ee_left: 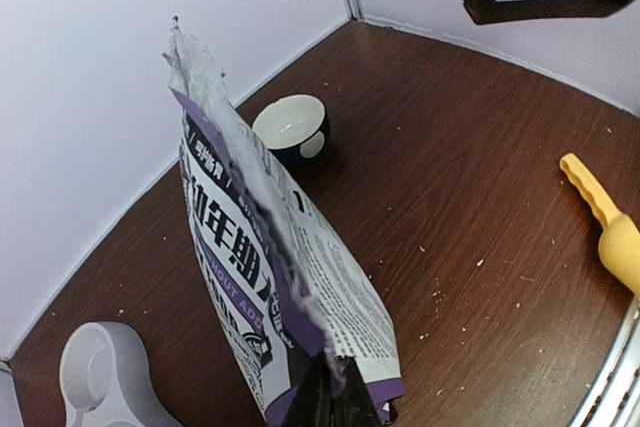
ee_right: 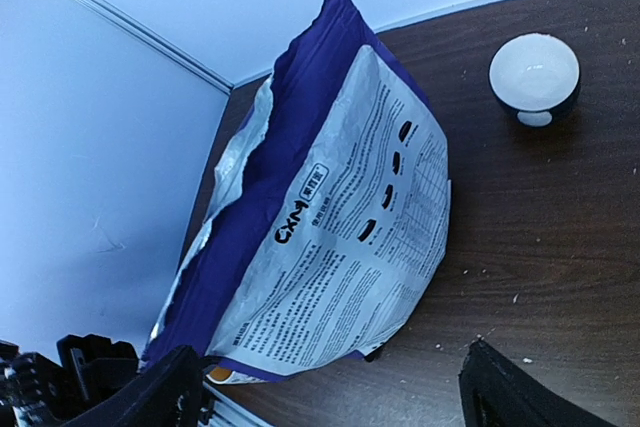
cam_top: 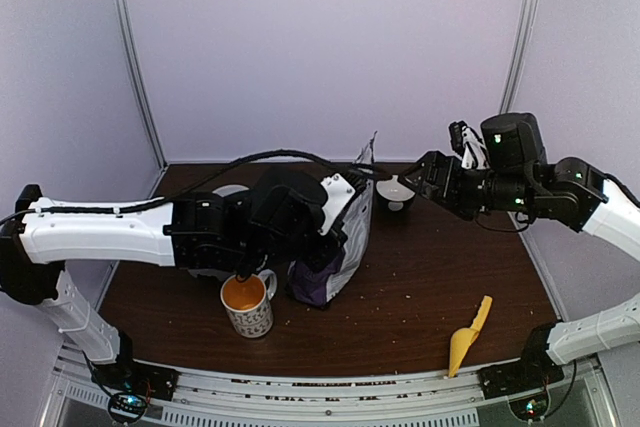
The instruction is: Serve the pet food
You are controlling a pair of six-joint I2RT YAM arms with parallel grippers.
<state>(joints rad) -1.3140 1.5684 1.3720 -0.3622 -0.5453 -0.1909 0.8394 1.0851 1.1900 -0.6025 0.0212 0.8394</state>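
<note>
Left gripper (ee_left: 335,389) clamps bag (cam_top: 340,232); right gripper (cam_top: 418,175) empty

We see the left gripper closed tight on the edge of the upright purple bag. Right of the bag, the right gripper is spread wide, holding nothing. The pet food is hidden; we judge it is inside the bag. With the bag steadied, the next move calls for closing the right gripper on the top edge of the bag.

Bag (ee_right: 340,247) glossy crinkled plastic film; table (cam_top: 420,287) dark wood, matt; scoop (cam_top: 468,337) smooth plastic

1 pet food bag (cam_top: 343,239), 1 mug (cam_top: 247,307), 1 sm bowl (cam_top: 396,193), 1 yellow scoop (cam_top: 466,339).
</note>
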